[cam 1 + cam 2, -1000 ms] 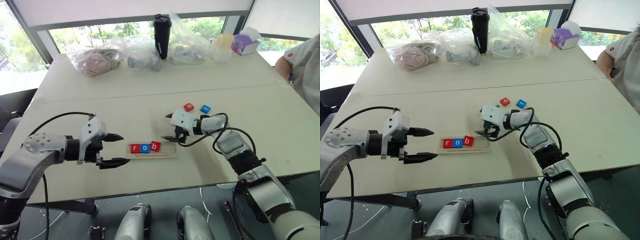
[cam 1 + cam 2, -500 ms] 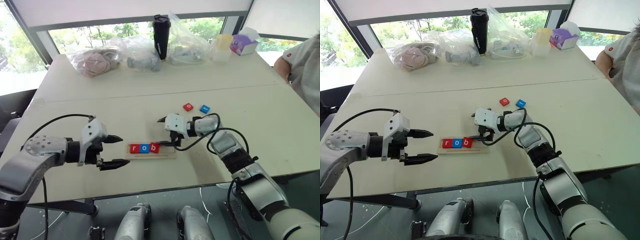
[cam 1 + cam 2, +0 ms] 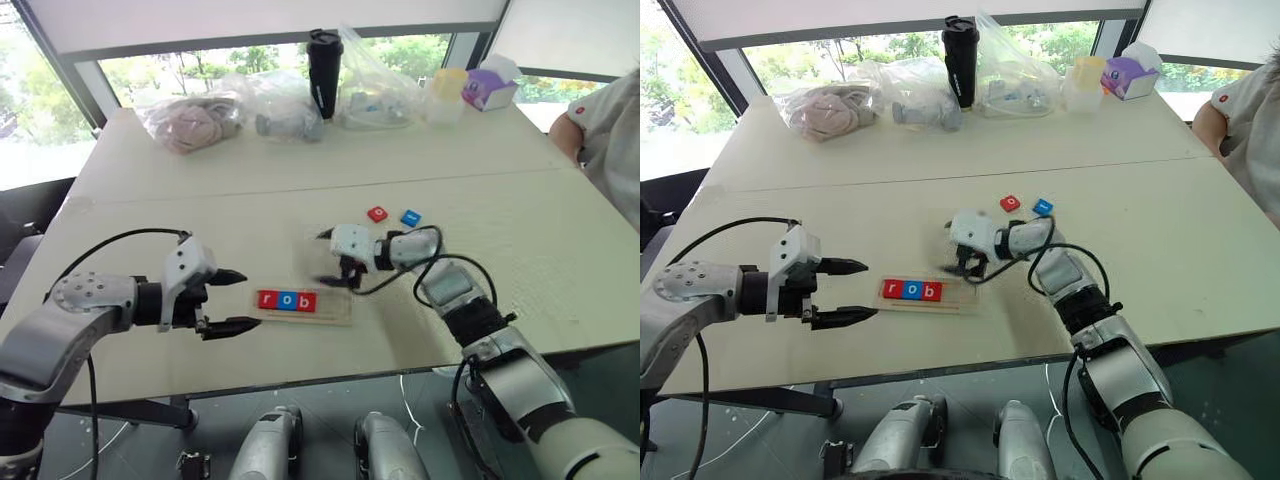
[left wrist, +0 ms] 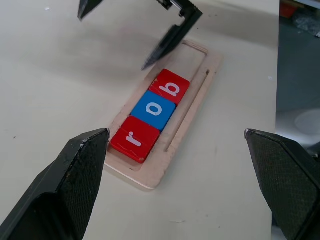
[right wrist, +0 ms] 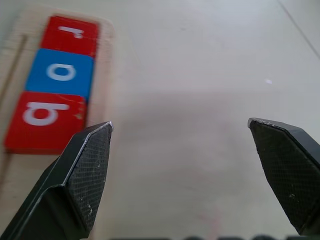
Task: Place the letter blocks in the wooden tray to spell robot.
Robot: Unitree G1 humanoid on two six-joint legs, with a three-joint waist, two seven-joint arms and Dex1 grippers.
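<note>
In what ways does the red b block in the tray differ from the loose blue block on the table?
The red b block lies inside the wooden tray, touching the blue o block; the loose blue block lies on the bare table, beyond the tray and apart from it. One is red, the other blue. Both are small flat squares bearing white marks.
</note>
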